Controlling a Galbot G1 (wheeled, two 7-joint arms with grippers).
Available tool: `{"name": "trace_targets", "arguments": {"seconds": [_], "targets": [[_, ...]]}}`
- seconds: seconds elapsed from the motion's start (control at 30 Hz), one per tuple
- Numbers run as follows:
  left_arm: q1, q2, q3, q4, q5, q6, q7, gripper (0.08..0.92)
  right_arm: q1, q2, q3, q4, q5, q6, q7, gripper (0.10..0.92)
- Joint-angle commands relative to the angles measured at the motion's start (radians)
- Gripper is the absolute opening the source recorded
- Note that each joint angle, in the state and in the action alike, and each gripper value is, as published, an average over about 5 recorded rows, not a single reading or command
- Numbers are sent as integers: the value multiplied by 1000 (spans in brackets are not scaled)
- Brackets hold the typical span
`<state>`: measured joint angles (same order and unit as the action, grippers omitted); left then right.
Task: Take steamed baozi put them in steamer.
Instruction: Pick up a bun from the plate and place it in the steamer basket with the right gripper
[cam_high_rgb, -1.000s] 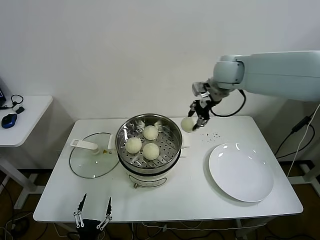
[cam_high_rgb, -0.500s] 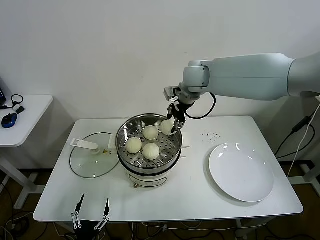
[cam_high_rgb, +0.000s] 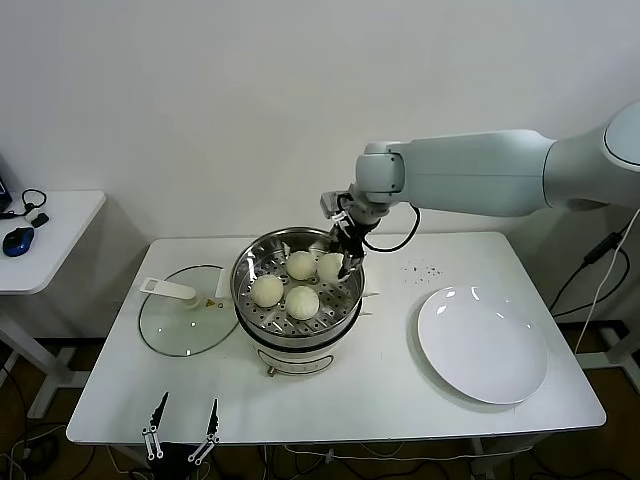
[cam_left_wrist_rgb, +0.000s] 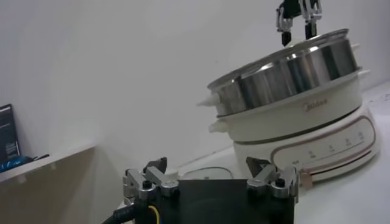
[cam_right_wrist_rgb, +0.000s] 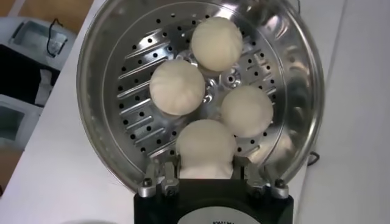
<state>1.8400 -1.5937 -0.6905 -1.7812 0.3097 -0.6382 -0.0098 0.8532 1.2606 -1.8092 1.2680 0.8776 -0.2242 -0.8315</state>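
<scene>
The right gripper (cam_high_rgb: 341, 262) grips the fourth bun (cam_right_wrist_rgb: 206, 147) low inside the steamer (cam_high_rgb: 352, 300), three buns (cam_right_wrist_rgb: 178, 86) just beyond its fingertips, so release should be gentle, onto bare tray, while the left gripper (cam_left_wrist_rgb: 210, 182) waits open, well short of the pot.

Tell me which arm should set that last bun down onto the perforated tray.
The right. Its pincer is shut on the fourth off-white round dough bun inside the shiny round steel steamer, beside three others. The left pincer is parked open at the white table's near edge.
</scene>
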Motion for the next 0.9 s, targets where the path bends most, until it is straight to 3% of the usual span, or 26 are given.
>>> {"name": "trace_targets", "arguments": {"seconds": [0.03, 0.57, 0.9], "targets": [[-1, -1, -1, 2, 1, -2, 0, 823, -37, 9, 6, -8, -22, -4, 5, 577], [-3, -3, -2, 0, 0, -5, -1, 823, -48, 12, 4, -19, -43, 1, 21, 585], [-1, -5, -3, -8, 2, -1, 0, 823, 2, -24, 3, -1, 9, 14, -7, 807]]}}
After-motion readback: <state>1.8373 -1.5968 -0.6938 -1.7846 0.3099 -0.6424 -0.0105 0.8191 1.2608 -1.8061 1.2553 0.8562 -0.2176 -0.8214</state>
